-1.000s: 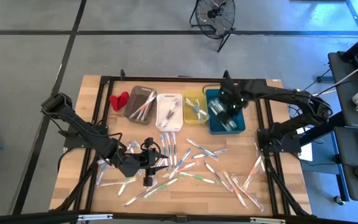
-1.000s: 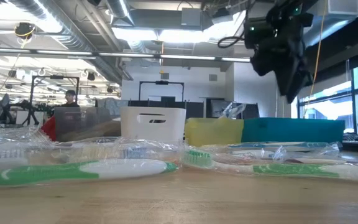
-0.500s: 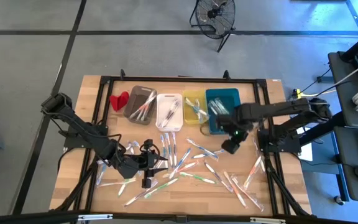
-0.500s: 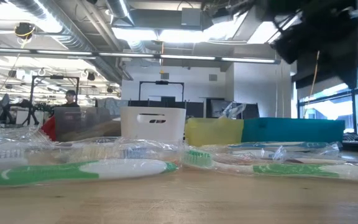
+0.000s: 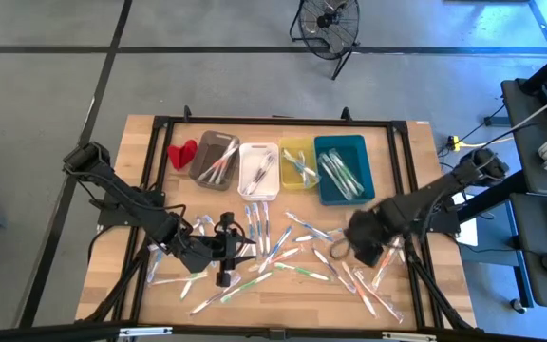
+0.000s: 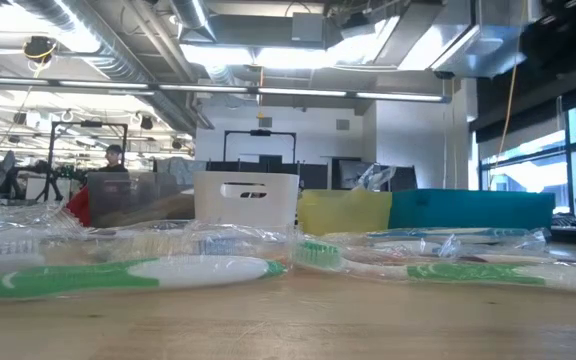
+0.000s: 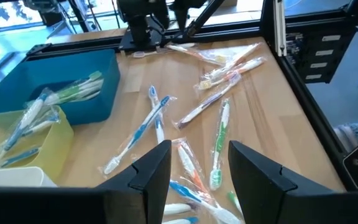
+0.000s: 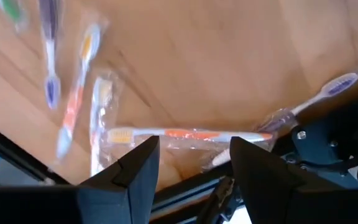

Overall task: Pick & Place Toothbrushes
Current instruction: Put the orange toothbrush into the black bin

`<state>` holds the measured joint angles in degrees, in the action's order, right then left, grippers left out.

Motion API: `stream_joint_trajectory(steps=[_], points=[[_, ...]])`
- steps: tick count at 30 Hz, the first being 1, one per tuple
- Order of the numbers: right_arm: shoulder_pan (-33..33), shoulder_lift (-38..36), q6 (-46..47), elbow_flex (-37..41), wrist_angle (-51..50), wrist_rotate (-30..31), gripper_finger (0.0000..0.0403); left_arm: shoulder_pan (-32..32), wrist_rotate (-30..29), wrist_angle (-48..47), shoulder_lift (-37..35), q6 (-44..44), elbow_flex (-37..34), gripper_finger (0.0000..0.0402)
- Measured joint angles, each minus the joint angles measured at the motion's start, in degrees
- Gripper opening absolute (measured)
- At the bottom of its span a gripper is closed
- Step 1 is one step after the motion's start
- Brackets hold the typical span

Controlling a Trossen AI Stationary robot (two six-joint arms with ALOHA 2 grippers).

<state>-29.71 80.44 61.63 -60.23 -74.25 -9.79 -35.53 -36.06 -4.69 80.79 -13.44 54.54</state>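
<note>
1. The high view shows dozens of thin plastic-wrapped pale toothbrushes (image 5: 292, 249) strewn over the wooden counter (image 5: 150, 141), some in the teal rectangular bin (image 5: 343, 168).
2. The left claw (image 5: 224, 245) hovers over them, fingers spread, empty.
3. The right claw (image 8: 188, 158), spread and empty, faces an orange-handled wrapped toothbrush (image 8: 185, 134) near the counter's edge.

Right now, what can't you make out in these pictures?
- Low view: neither gripper shows; only a dark blur at the upper right edge.
- Low view: bin contents are hidden by the walls, as with the white bin.
- High view: the right gripper tips are too small against the toothbrushes.
- Right wrist view: motion blur smears the toothbrushes.
</note>
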Motion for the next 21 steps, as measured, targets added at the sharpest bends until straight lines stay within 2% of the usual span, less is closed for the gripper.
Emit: stream_joint_trajectory(steps=[5,8,21], points=[[-8.2,0.0,0.8,0.0,1.9,4.6,0.0199,0.4,-0.3,0.2,0.0,0.7,0.0,0.0155],[-12.0,0.0,-1.6,0.0,1.5,4.8,0.0199,0.9,-0.3,0.2,0.0,0.7,0.0,0.0155],[-23.0,0.0,-21.5,0.0,1.6,8.3,0.0199,3.1,-0.3,0.2,0.0,-0.8,0.0,0.0155]])
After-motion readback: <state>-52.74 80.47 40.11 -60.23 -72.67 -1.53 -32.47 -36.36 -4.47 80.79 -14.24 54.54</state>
